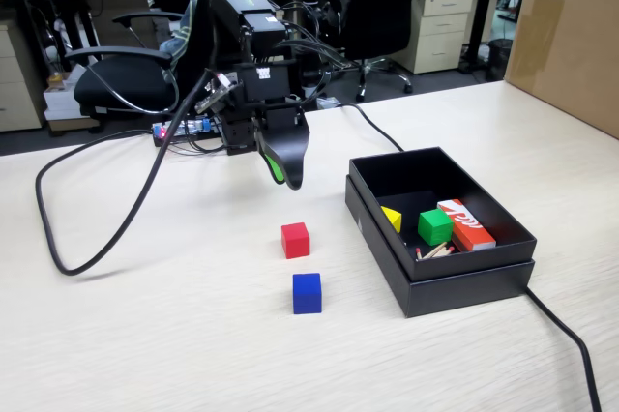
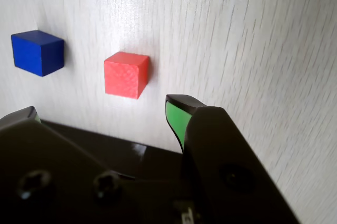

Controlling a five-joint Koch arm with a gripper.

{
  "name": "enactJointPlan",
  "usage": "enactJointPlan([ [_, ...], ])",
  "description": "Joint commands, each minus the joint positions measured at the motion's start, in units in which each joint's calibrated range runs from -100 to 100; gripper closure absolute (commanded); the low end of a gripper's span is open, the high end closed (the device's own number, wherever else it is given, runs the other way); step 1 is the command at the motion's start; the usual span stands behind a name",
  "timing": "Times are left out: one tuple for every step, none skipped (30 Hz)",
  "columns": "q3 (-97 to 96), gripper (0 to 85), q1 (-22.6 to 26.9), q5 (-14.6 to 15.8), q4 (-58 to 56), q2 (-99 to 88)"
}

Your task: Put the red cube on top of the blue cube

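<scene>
Since the red cube (image 1: 296, 240) looks light, rigid and matte, its opposite flat sides should be pinched by the spread-open, empty end effector (image 2: 100, 111).

Red cube (image 2: 126, 74): at centre-left, resting on the pale wood-grain table (image 2: 253, 34), its textured top face lit
Blue cube (image 2: 38, 52): at 9 o'clock from the red cube, apart from it
Gripper (image 2: 100, 111): fills the bottom edge, jaws parted; green-padded finger (image 2: 176, 119) at 5 o'clock from the red cube, the other tip at far left, touching neither cube
</scene>
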Motion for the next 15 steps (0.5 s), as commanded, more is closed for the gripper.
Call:
enactJointPlan([
  [6.23, 38.3, -0.24, -0.24, -0.76, 5.06],
  [6.78, 38.3, -0.39, -0.24, -0.76, 6.55],
  [7.5, 38.3, -0.49, -0.24, -0.76, 8.27],
  [8.14, 38.3, -0.59, -0.2, -0.85, 10.45],
  [8.5, 38.3, -0.59, -0.2, -0.76, 11.72],
  [8.68, 38.3, -0.59, -0.2, -0.85, 12.63],
  [8.86, 38.3, -0.54, -0.2, -0.85, 13.9],
  [9.13, 38.3, -0.49, -0.24, -0.76, 15.16],
  [9.5, 38.3, -0.44, -0.24, -0.85, 16.31],
  [9.77, 38.3, -0.44, -0.24, -0.76, 16.65],
  [10.4, 38.3, -0.44, -0.24, -0.85, 17.57],
  [11.4, 38.4, -0.39, -0.24, -0.85, 19.06],
  [12.4, 38.4, -0.29, -0.24, -0.76, 20.67],
  [12.94, 38.4, -0.29, -0.24, -0.85, 21.35],
  [13.3, 38.4, -0.24, -0.24, -0.76, 21.93],
])
